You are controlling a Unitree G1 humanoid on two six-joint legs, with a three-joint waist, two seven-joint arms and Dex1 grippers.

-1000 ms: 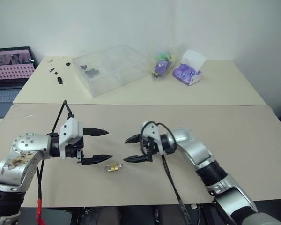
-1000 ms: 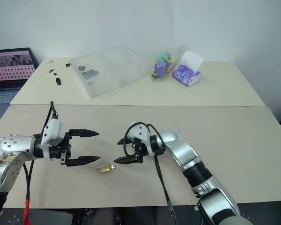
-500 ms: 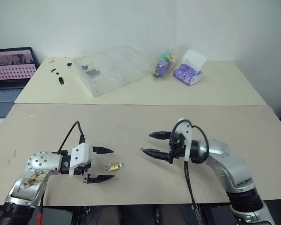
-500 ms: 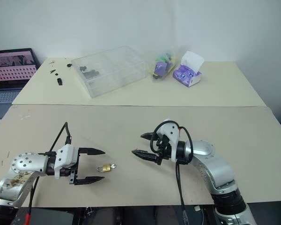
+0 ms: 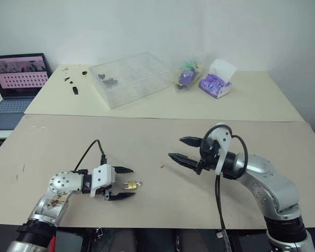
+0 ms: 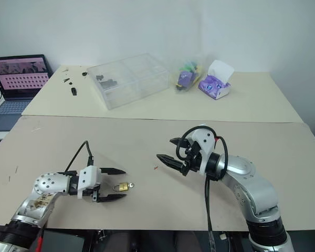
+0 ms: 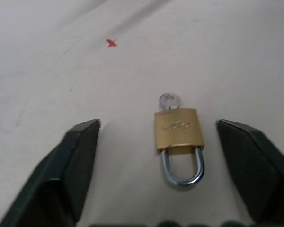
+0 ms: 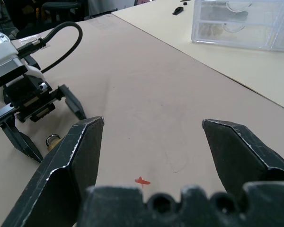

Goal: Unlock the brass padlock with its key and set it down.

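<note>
Left eye view: clear plastic box (image 5: 130,77) holds small dark parts (image 5: 107,80).

The key (image 7: 169,101) is showing just its round bow, its blade sitting hidden inside the brass padlock (image 7: 178,130). The left gripper's fingers (image 7: 71,165) are running off the picture's lower edge.

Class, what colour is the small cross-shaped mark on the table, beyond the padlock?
Red. The small cross mark shows best in the left wrist view, on the beige table beyond the brass padlock.
</note>
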